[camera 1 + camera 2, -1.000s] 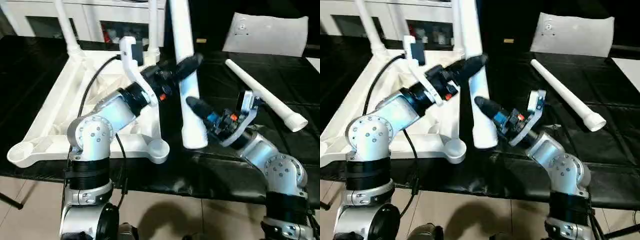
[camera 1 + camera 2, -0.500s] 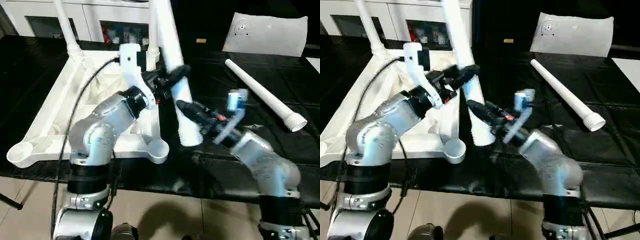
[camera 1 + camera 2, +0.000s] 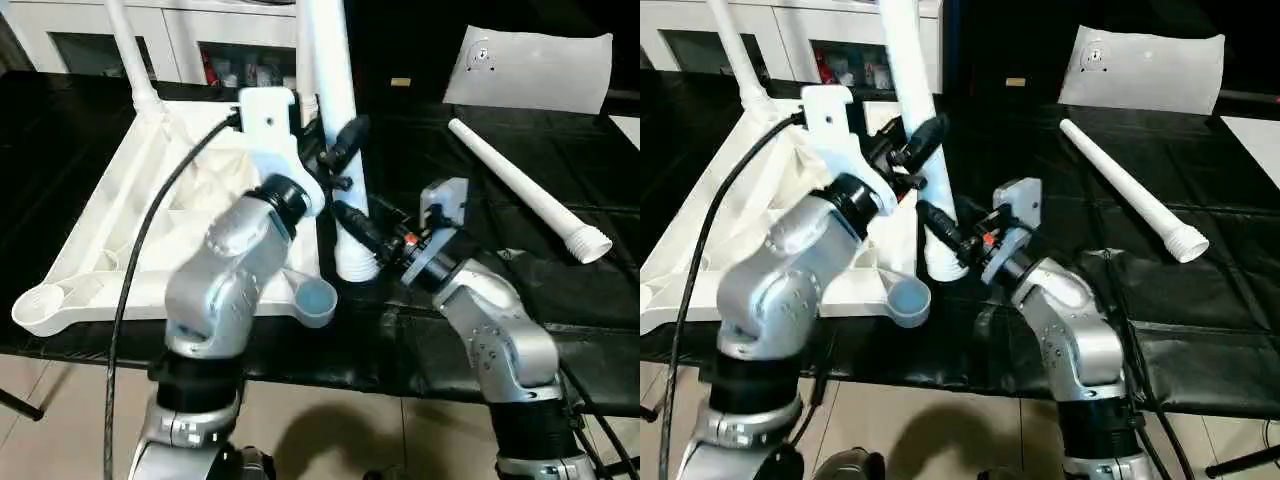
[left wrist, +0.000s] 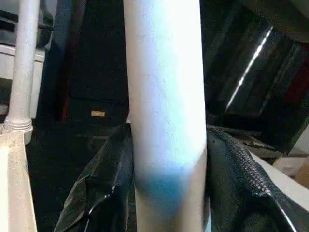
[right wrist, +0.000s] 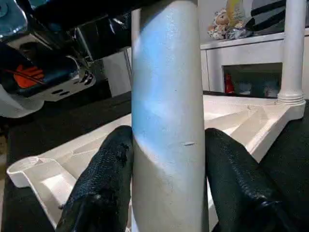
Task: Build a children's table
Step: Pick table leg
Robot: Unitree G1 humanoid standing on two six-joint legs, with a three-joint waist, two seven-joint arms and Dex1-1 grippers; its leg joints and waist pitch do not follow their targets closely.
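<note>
White tube leg is held near-upright above black-covered table, threaded end down, just beside tabletop's near corner socket. Left end effector clamps leg mid-shaft; right end effector clamps it low, part-closed. Upturned tabletop has two legs fitted at far corners. Advice: lift together, keep leg vertical, centre over socket, then lower.

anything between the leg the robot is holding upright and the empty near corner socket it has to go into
Nothing visible. The long white tapered tube leg, clamped by the left tool and the right tool, is held beside the round near corner socket of the white ribbed plastic tabletop, with open black table between.
</note>
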